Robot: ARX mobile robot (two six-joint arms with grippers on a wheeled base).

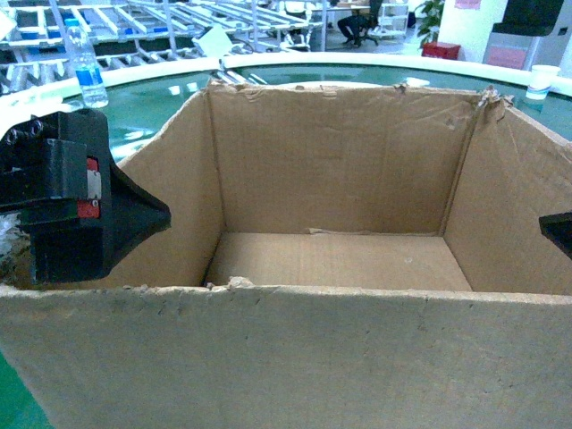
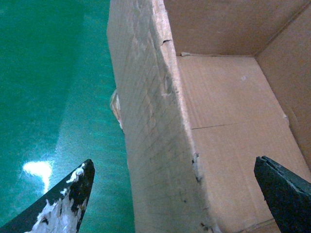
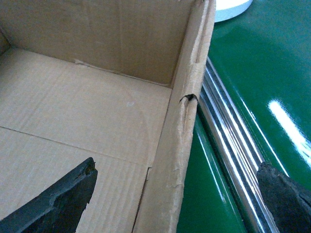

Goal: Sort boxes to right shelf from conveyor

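Note:
A large brown cardboard box with a torn rim and open top fills the head view and rests on the green conveyor. My left gripper is open and straddles the box's left wall. One of its fingers is outside over the green surface and the other is inside the box. My right gripper is open and straddles the right wall in the same way, with its outer finger above a shiny metal strip. In the head view the left gripper and the right gripper flank the box. The box is empty.
A water bottle stands on the conveyor's white rim at far left and a paper cup at far right. Steel racks stand beyond the conveyor; I cannot tell which one is the right shelf. A person sits at the back.

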